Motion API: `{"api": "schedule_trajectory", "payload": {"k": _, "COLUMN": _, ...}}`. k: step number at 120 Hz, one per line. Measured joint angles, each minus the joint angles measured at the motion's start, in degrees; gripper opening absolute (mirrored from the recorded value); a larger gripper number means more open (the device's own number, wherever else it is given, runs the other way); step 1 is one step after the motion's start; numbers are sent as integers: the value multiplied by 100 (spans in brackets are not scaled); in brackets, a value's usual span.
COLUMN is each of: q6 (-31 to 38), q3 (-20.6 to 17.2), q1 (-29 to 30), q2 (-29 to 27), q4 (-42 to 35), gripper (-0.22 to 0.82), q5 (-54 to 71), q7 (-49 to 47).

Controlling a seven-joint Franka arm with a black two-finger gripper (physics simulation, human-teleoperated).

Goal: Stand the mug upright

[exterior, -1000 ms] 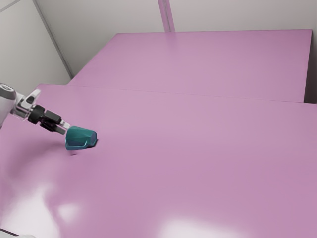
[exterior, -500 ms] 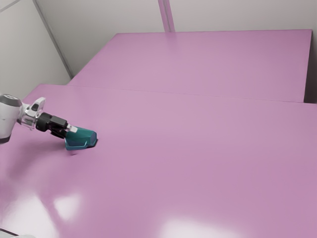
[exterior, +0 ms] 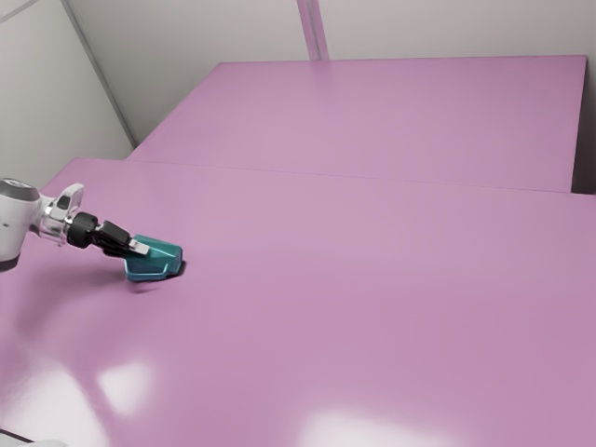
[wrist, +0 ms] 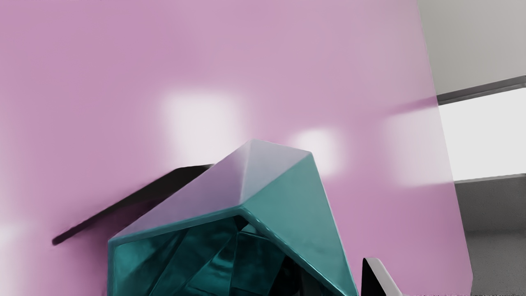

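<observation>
The mug (exterior: pixel 160 261) lies on its side on the table (exterior: pixel 354 279), just ahead of and partly behind the gripper (exterior: pixel 142 249) in the exterior view. Its mouth opens back toward the hand, and its base points away from the fingers, toward the exterior view's right. It is not upright.

The fingers stand apart. In the wrist view one finger (wrist: pixel 382 279) is just outside the mug's wall (wrist: pixel 298 213), with a thin strip of table seen between its tip and the wall. A dark shape (wrist: pixel 285 279) in the mouth, across the wall from that finger, may be the other finger or its reflection; I cannot tell which, nor whether it touches. A dark shadow (wrist: pixel 139 205) falls on the table, beyond the wall on the side away from the outer finger. The arm (exterior: pixel 17 223) reaches in low behind the fingers.

I judge the step in hand to be getting hold of the mug by its wall. The next move calls for closing on the wall squarely, then lifting and turning the mouth upward. A shallow pinch could let the mug slip or roll.
</observation>
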Motion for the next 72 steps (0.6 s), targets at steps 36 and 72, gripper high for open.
{"api": "schedule_trajectory", "payload": {"k": 36, "q6": -161, "q3": -28, "q1": -2, "q2": -17, "q4": 39, "gripper": -14, "q5": -86, "q7": 148}}
{"api": "schedule_trajectory", "payload": {"k": 72, "q6": -55, "q3": -68, "q1": -153, "q2": -461, "q4": -45, "gripper": -16, "q5": 28, "q7": 253}}
